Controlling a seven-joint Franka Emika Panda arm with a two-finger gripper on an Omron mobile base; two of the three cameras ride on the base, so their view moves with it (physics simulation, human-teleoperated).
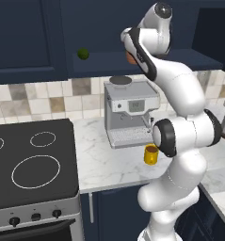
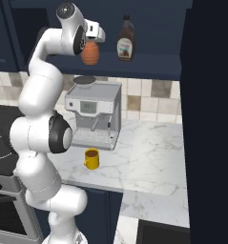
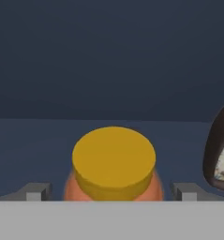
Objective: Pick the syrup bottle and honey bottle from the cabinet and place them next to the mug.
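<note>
The honey bottle (image 3: pixel 113 161), orange and ribbed with a yellow lid, stands on the shelf of the navy cabinet (image 2: pixel 149 66). My gripper (image 3: pixel 112 193) is open, with one fingertip (image 3: pixel 36 192) on each side of the honey bottle's body and a gap to it on both sides. From the right base view, my hand sits just above and in front of the honey bottle (image 2: pixel 90 53). The dark syrup bottle (image 2: pixel 126 45) with its pale label stands upright to its right on the same shelf. The yellow mug (image 2: pixel 91 158) sits on the marble counter below.
A grey coffee machine (image 2: pixel 94 114) stands on the counter (image 2: pixel 149 157) under the shelf, behind the mug. A small green fruit (image 1: pixel 83 53) lies in the cabinet to the left. A black stovetop (image 1: pixel 29 162) adjoins the counter's left end. A dark tall unit (image 2: pixel 213 119) bounds the right.
</note>
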